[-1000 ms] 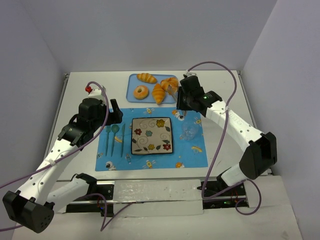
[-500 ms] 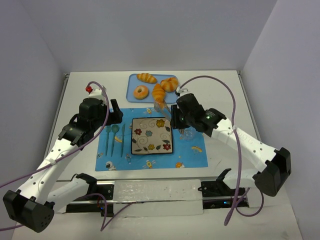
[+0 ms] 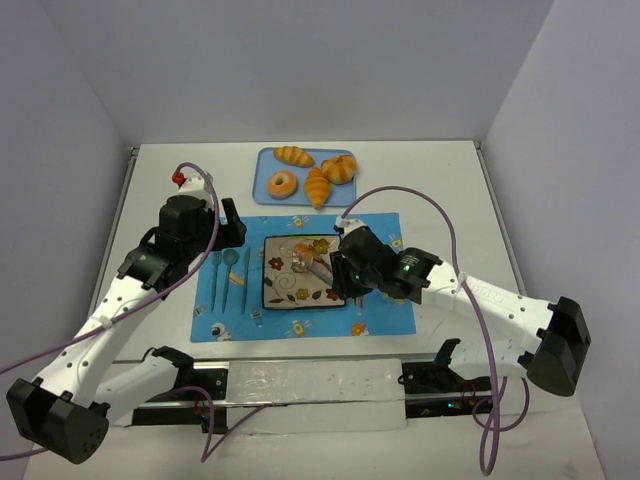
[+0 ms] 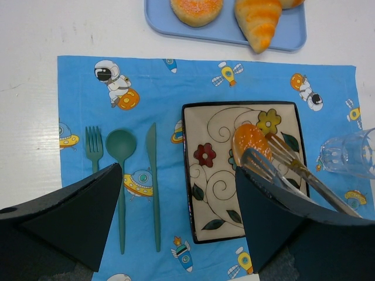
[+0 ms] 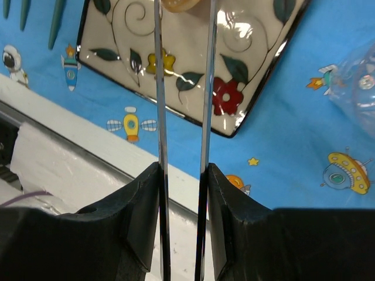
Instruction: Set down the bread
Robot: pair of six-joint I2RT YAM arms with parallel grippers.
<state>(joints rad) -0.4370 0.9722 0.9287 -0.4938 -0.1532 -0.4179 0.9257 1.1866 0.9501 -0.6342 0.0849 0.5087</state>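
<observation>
My right tool (image 5: 183,170) is closed narrow on the tongs (image 5: 161,117). Their tips pinch the bread (image 4: 251,137) over the plate (image 4: 196,175), toward its 12 o'clock edge (resting on the glaze or just above it, I cannot tell). I judge the bread light, soft and easily dented, with a crust a little slick against metal. A gentle pinch across its widest middle suits it. My left tool (image 4: 177,175) is spread wide and empty, off the plate's 10 o'clock.
</observation>
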